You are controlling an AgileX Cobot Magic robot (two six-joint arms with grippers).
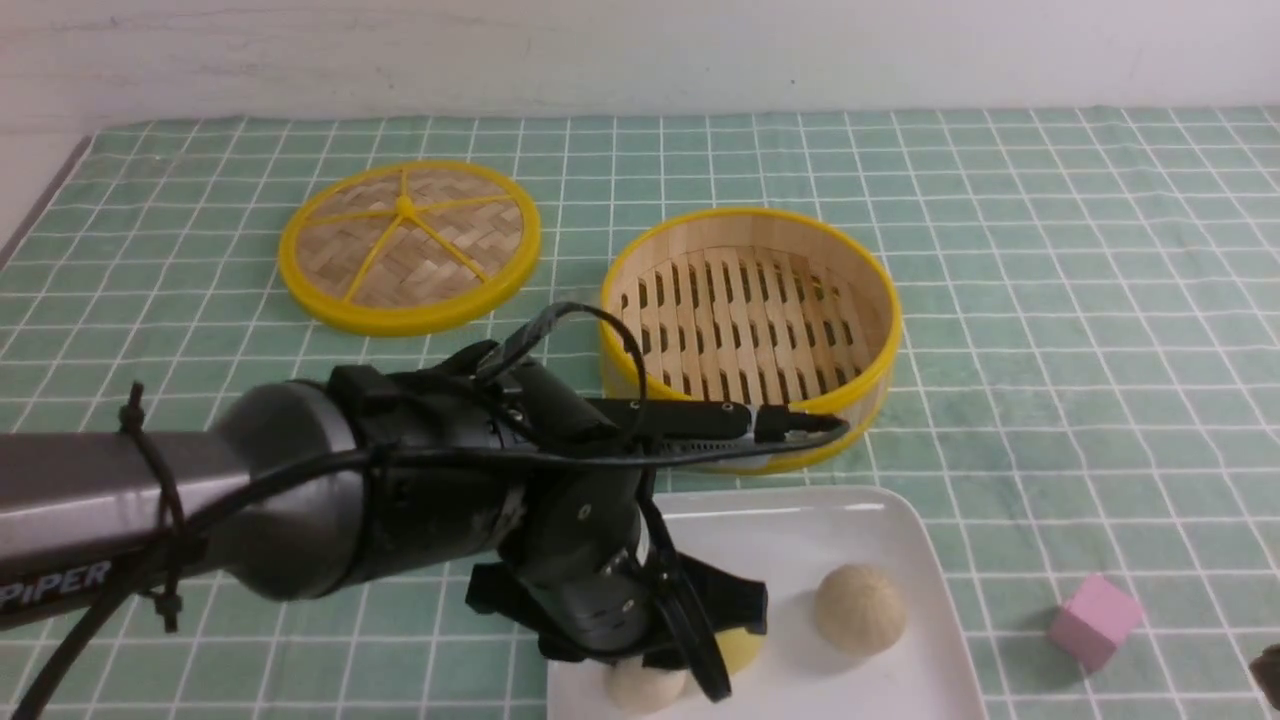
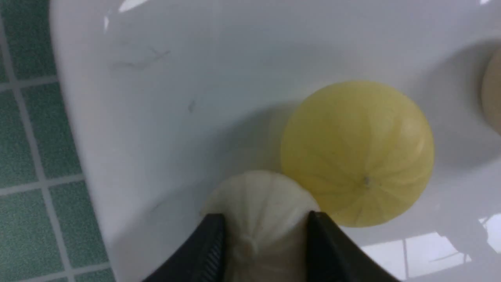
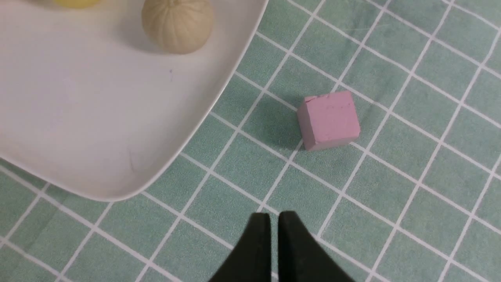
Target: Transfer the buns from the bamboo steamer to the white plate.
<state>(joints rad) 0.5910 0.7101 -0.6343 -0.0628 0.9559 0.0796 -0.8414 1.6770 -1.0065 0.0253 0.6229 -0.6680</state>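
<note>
"Buns first: where do they sit?"

"All three are on the white plate [image 1: 790, 550]. One cream bun [image 2: 262, 203] is at the left gripper [image 2: 266, 231], between its fingertips, and the yellow bun [image 2: 358, 152] is just beside that one. The other cream bun [image 1: 860, 610] rests farther to the left gripper's right."

"So does the left gripper have hold of its bun?"

"Its two fingers are parted, one to each side of the bun. I can't tell whether they press on it."

"And the right gripper [image 3: 274, 223]?"

"Clenched, its fingertips close together with nothing between them. It hangs over the green tiled surface [image 3: 235, 188], near the pink cube [image 3: 330, 119], well apart from the left gripper."

"What about the steamer [image 1: 750, 310]?"

"Beyond the left gripper, past the plate. I see only its slatted floor inside, no bun. The woven lid [image 1: 410, 245] lies flat on the surface, beyond the left gripper and over to its left."
</note>
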